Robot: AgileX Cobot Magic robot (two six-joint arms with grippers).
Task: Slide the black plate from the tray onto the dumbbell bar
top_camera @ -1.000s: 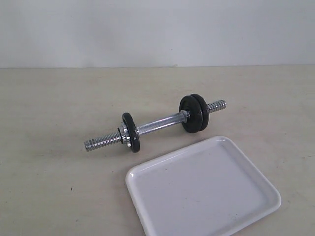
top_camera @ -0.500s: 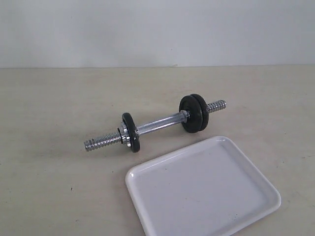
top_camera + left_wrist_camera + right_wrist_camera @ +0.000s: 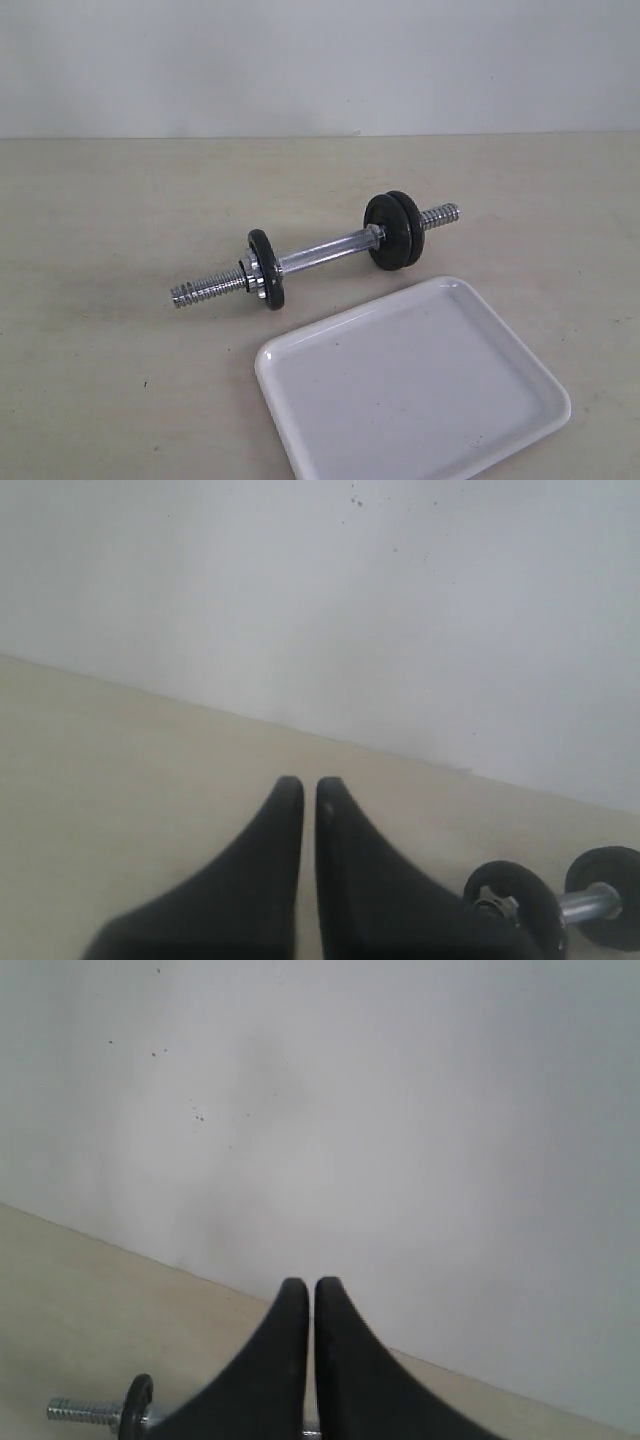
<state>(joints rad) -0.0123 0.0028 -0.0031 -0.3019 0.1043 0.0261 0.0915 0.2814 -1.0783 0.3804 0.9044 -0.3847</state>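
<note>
The dumbbell bar (image 3: 325, 251) lies slantwise on the beige table. One black plate (image 3: 268, 268) sits near its left threaded end with a chrome collar nut (image 3: 249, 276) against it. Two black plates (image 3: 395, 230) stand side by side near the right end; I cannot tell which one came from the tray. The white tray (image 3: 410, 390) in front of the bar holds nothing. Neither gripper shows in the exterior view. My left gripper (image 3: 309, 785) is shut on nothing, with the bar (image 3: 588, 900) off to its side. My right gripper (image 3: 304, 1285) is shut and empty too, a plate (image 3: 135, 1405) beside it.
A plain white wall (image 3: 320, 60) rises behind the table's far edge. The tray reaches the exterior view's lower edge at the right. Bare threaded rod (image 3: 205, 289) sticks out past the left plate, and a shorter stub (image 3: 440, 215) past the right pair.
</note>
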